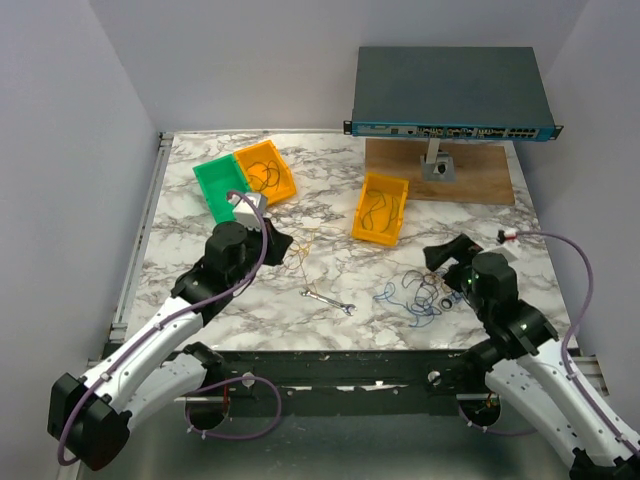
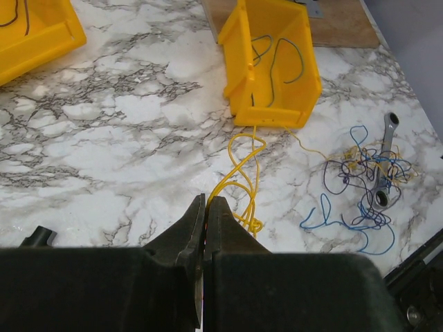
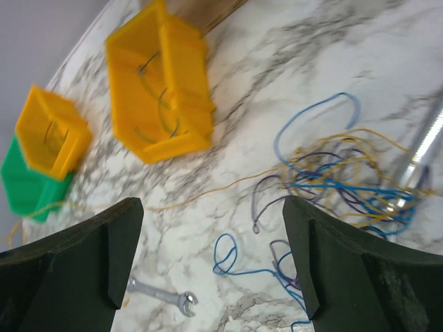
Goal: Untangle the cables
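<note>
Right gripper [image 3: 211, 207] gapes wide and empty, the snarled blue, purple and yellow cables [image 3: 346, 173] just ahead, toward its right finger. Left gripper [image 2: 208, 207] is pressed closed, a yellow strand [image 2: 242, 173] looping at its tips; whether it is pinched is unclear. A few wires lie in the yellow bin [image 2: 239, 90], so most of the untangling appears to remain.

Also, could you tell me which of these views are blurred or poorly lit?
Right wrist view: soft, smeared blur, worst toward the left and right edges; left wrist view: crisp on the yellow cable, jaws dark; top external view: even light, cable tangle barely resolved.
</note>
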`<move>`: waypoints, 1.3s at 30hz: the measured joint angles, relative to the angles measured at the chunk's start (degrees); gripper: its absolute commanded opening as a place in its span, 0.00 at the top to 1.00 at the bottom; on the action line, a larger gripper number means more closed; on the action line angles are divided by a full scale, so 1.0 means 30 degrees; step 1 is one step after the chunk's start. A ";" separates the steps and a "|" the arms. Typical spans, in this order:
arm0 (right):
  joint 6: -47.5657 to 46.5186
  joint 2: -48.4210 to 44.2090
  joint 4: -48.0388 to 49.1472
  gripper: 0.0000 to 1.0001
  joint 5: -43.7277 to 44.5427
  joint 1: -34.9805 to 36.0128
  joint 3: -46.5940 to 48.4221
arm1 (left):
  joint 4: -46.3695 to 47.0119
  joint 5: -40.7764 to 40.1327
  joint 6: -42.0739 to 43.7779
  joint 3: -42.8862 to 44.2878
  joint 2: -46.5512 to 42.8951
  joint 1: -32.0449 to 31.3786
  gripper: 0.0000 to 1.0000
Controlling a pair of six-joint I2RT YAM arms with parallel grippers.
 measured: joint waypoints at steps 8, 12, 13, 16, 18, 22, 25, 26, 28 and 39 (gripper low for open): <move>-0.5661 0.5042 0.7089 0.08 -0.9872 0.0015 -0.0634 | -0.0219 0.2856 0.0750 0.0889 -0.0459 0.0000 1.00; -0.7133 0.7206 1.0593 0.08 -1.2546 0.0015 -0.0925 | -0.0692 0.4437 0.0809 0.1683 -0.0430 0.0000 1.00; -0.7482 0.7701 1.1555 0.09 -1.3056 0.0007 -0.0925 | -0.0801 0.4801 0.0838 0.1887 -0.0437 0.0000 1.00; -0.8561 0.9515 1.3784 0.09 -1.4440 0.0036 -0.0670 | -0.1093 0.5406 0.0852 0.2157 -0.0437 0.0000 1.00; -0.9282 1.0783 1.4571 0.13 -1.5242 0.0182 -0.0233 | -0.1370 0.5785 0.0911 0.2331 -0.0444 0.0000 1.00; -1.0535 1.2590 1.5161 0.38 -1.5970 0.0678 0.1005 | -0.1887 0.6353 0.0998 0.2769 -0.0444 0.0000 1.00; -1.1067 1.3223 1.5599 0.85 -1.6181 0.0896 0.1537 | -0.2106 0.6674 0.1056 0.3147 -0.0452 0.0000 1.00; -1.1198 1.3274 1.5715 0.95 -1.6211 0.0911 0.1566 | -0.2084 0.6732 0.1064 0.3162 -0.0459 0.0000 1.00; -1.1074 1.3194 1.5781 0.98 -1.6109 0.0903 0.1559 | -0.2135 0.6768 0.1064 0.3162 -0.0474 0.0000 1.00; -1.0484 0.9100 1.5373 0.99 -1.4506 0.0903 0.0852 | -0.2353 0.6339 0.1217 0.2871 0.0168 -0.0117 0.37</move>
